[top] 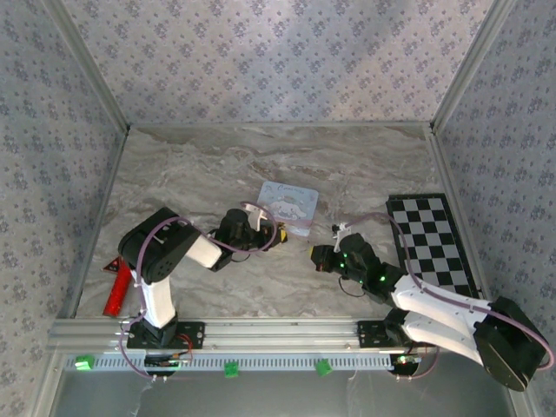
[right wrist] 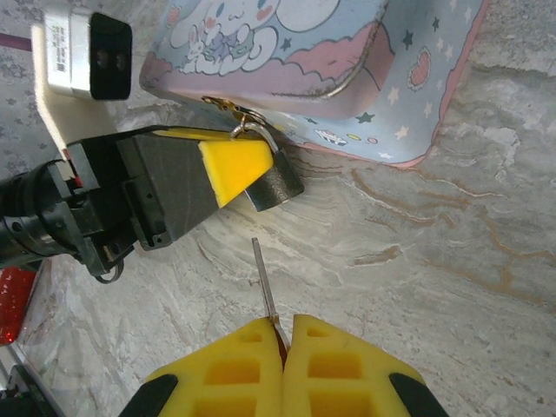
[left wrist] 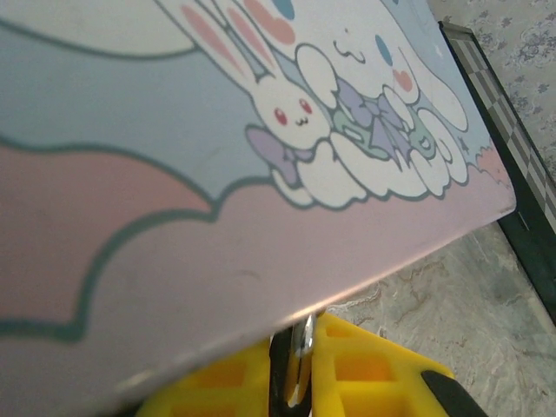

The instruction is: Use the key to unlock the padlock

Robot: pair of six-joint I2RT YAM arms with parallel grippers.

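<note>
Glossy pastel case point(right wrist: 347, 78), round-cornered and cartoon-printed, lies on the marbled tabletop point(right wrist: 417, 261), upper centre of the right wrist view. A dark metal padlock point(right wrist: 276, 182) hangs from the latch point(right wrist: 226, 106) at its lower-left edge, pinched between the yellow-padded jaws of the left gripper point(right wrist: 236, 165). The right gripper point(right wrist: 282, 343) has its jaws pinching the key point(right wrist: 263, 282), thin blade pointing up, short of the padlock. A checkered board point(top: 430, 243) lies at right in the top view, well apart

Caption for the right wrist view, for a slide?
Right end effector aims the key at the padlock pinched by the left end effector.
</note>
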